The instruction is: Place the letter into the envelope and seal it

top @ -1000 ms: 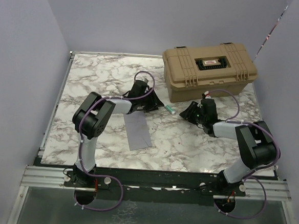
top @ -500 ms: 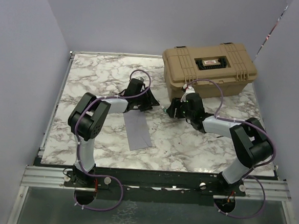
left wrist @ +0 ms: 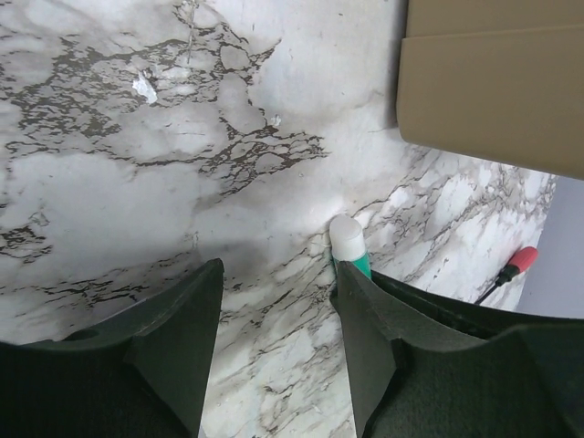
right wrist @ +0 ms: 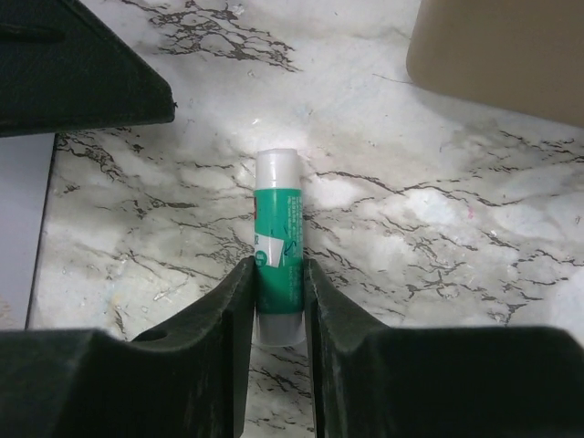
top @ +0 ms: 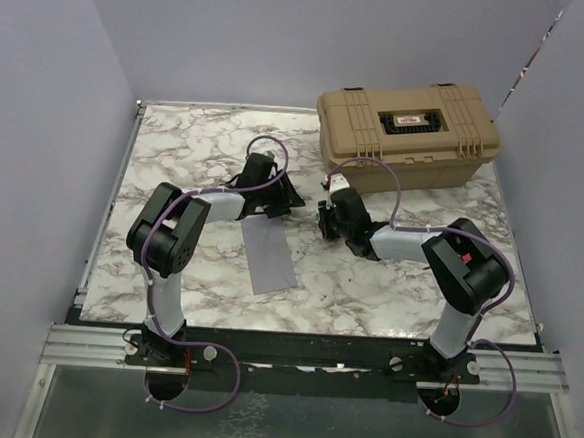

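Right-wrist view shows right pincer [right wrist: 276,278] gripping glue stick [right wrist: 276,219].

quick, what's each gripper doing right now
left gripper: open, nothing between its fingers
right gripper: closed on the glue stick

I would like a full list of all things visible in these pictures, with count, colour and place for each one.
table: one, white marble with grey veins, under everything
toolbox: one, tan, closed, far right of the table
envelope: one, blue-grey, flat on the table, centre-left
glue stick: one, green with white cap, held near the table centre
left gripper: one, black, open, holding nothing, at the envelope's far end
right gripper: one, black, closed on the glue stick
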{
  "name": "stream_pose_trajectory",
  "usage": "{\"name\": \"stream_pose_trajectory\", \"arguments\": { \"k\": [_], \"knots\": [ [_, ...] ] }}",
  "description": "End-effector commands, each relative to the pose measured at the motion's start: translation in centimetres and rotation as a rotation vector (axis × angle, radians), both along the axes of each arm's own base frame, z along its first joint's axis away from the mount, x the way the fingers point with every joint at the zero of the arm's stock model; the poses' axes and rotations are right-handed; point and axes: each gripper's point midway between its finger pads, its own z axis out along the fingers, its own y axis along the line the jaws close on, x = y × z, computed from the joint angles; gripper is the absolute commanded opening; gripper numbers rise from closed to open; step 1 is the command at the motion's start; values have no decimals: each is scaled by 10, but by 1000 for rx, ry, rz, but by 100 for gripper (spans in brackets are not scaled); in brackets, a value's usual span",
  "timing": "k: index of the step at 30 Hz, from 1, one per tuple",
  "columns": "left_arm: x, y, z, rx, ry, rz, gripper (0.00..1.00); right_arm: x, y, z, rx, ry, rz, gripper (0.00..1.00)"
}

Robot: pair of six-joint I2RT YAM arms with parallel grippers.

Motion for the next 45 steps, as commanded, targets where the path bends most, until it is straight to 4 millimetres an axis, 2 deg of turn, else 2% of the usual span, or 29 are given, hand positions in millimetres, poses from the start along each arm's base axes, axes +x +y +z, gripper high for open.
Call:
{"name": "stream_pose_trajectory", "arguments": {
  "k": [1,4,9,11,14,16,18,22,26,29,33,37,39,41,45],
  "knots": [
    [-11,16,-14,73,39,2,57,-4,-11,-13,-155,-21,-19,26],
    [-10,14,-10,69,23,-17,62,-10,-16,-18,-204,-2,-23,24],
    [-10,13,1,66,-10,-37,71,-19,-19,-20,-189,41,-41,32],
    [-11,13,4,63,-21,-47,72,-22,-19,-23,-185,61,-51,32],
    [-14,12,10,53,-38,-62,75,-24,-19,-25,-175,81,-67,16],
    [-16,9,17,36,-56,-80,77,-24,-17,-17,-149,79,-74,7],
    [-18,6,28,11,-85,-103,78,-24,-12,-2,-104,63,-72,2],
    [-19,0,64,-35,-186,-153,81,-25,5,50,50,12,-48,1],
    [-10,9,121,-18,-337,-168,85,-30,17,114,236,-47,-41,1],
    [-12,8,168,-75,-429,-204,87,-39,25,166,386,-98,-15,1],
    [-34,-7,237,-238,-588,-311,89,-48,32,229,554,-176,25,1],
    [-61,-13,298,-420,-753,-369,75,-57,39,286,690,-244,91,1],
    [-70,-14,316,-472,-796,-385,70,-62,42,310,744,-270,124,1],
    [-77,-14,326,-504,-817,-397,69,-65,45,328,783,-288,148,1],
    [-85,-14,337,-536,-828,-407,71,-67,46,346,831,-316,163,1]
  ]
}}
